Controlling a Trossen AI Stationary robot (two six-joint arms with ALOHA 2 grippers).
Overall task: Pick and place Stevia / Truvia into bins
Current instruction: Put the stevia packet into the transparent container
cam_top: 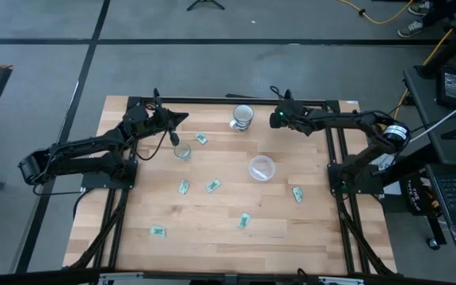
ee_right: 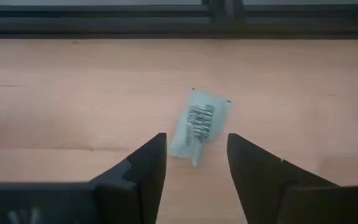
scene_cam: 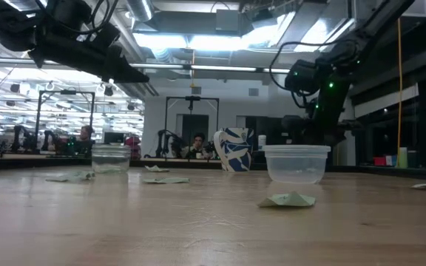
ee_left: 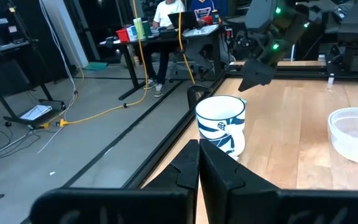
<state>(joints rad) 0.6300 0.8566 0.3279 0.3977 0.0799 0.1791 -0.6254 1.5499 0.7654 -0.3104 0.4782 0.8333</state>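
1. At the far edge of the surface (cam_top: 133, 237), right of its middle, I see the right end effector (cam_top: 275, 119) held above the wood, its fingers spread apart and nothing between them.
2. In the right wrist view a Stevia packet (ee_right: 196, 126) lies flat on the wood in line with the gap between those fingers; whether they touch it I cannot tell.
3. The left end effector (cam_top: 182, 117) hangs above the far-left part of the surface, its fingers pressed together on nothing I can see.
4. The smaller clear cup (cam_top: 182, 152) stands toward the far-left part of the surface, just beside the left end effector's tip in the high view.
5. The wider clear cup (cam_top: 261, 168) stands near the middle, a little right of centre.
6. A white mug with blue pattern (cam_top: 242, 117) stands at the far edge, between the two end effectors.
7. Other packets lie flat and scattered: one (cam_top: 202, 138) beside the smaller cup, two (cam_top: 184, 187) (cam_top: 212, 185) near the middle, one (cam_top: 297, 194) toward the right edge, one (cam_top: 244, 220) toward the near edge and one (cam_top: 157, 231) toward the near-left corner.
8. I cannot tell if either clear cup holds a packet.
9. Beyond the surface, a seated person (ee_left: 166, 12) shows at a desk.
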